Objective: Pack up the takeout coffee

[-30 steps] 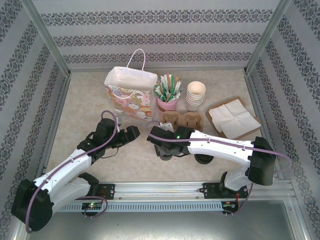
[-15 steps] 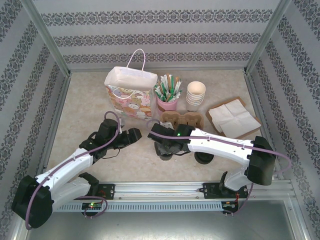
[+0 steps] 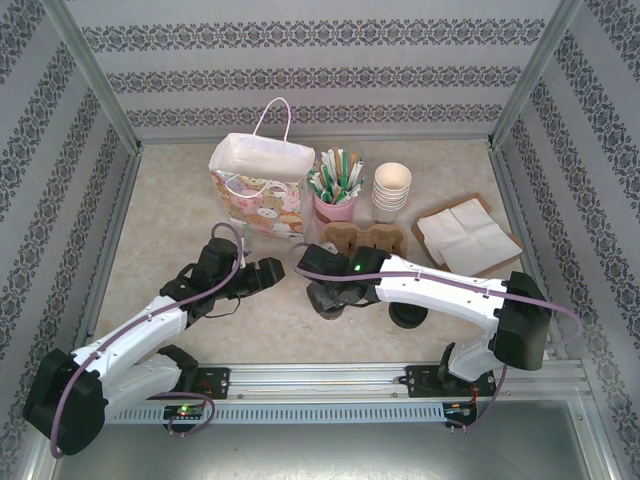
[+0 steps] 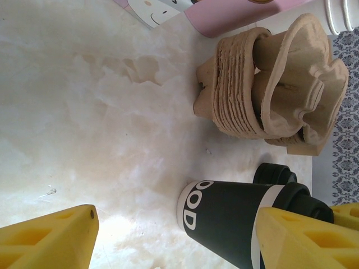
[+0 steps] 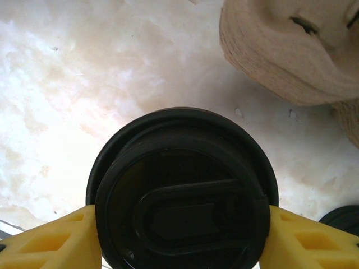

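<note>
- Pale marbled surface [image 3: 170, 210], patterned walls [image 3: 320, 60] on three sides.
- Right tool [image 5: 179, 238] clamps the cup [image 5: 179, 168] by its lid.
- Left tool [image 4: 174, 241] stands wide, empty, near it.

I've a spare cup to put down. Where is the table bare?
Bare: the strip left of the gift bag, and the back corner behind the napkins. Crowded: around the carrier and the coffee at the right gripper.

Two coffees: one coffee [image 5: 182, 196], a second coffee [image 3: 405, 316]. One bag [image 3: 257, 195], one pink pot [image 3: 336, 207] of sticks [image 3: 335, 175], one stack of white cups [image 3: 392, 188], one stack of carriers [image 3: 365, 238], one pile of napkins [image 3: 465, 235]; how many lie in each stack cannot be told.
</note>
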Controlling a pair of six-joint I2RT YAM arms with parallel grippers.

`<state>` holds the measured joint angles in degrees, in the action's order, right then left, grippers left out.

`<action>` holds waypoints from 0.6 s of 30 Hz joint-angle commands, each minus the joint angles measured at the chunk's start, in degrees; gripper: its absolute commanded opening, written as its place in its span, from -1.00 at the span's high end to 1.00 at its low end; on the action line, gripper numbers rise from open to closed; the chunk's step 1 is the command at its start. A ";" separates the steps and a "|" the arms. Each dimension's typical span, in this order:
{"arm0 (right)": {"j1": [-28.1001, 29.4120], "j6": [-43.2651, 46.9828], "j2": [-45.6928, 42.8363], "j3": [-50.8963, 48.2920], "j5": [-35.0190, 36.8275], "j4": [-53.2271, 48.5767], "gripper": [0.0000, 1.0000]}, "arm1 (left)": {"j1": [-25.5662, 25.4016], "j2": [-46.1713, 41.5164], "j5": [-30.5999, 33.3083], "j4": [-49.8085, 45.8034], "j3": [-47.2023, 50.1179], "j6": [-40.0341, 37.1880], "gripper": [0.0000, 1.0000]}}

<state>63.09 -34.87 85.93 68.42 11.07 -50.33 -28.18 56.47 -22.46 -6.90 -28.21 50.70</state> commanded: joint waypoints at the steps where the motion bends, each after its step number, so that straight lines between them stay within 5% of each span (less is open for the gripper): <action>1: -0.16 10.85 0.14 -3.11 -1.76 -1.08 -0.25 | -0.82 -1.35 -0.44 -1.08 -2.13 -1.95 -0.50; 11: -3.90 27.96 -5.17 -7.04 -16.29 4.21 -0.36 | -1.00 -1.99 -0.75 -1.02 -2.53 -2.72 -0.51; 18: -4.95 37.35 -8.78 -8.32 -18.06 4.84 -0.51 | -1.09 -2.23 -0.74 -1.28 -2.35 -3.06 -0.52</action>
<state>58.24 -3.90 79.02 61.36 -2.81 -43.88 -28.45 55.22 -22.48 -6.94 -29.06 49.21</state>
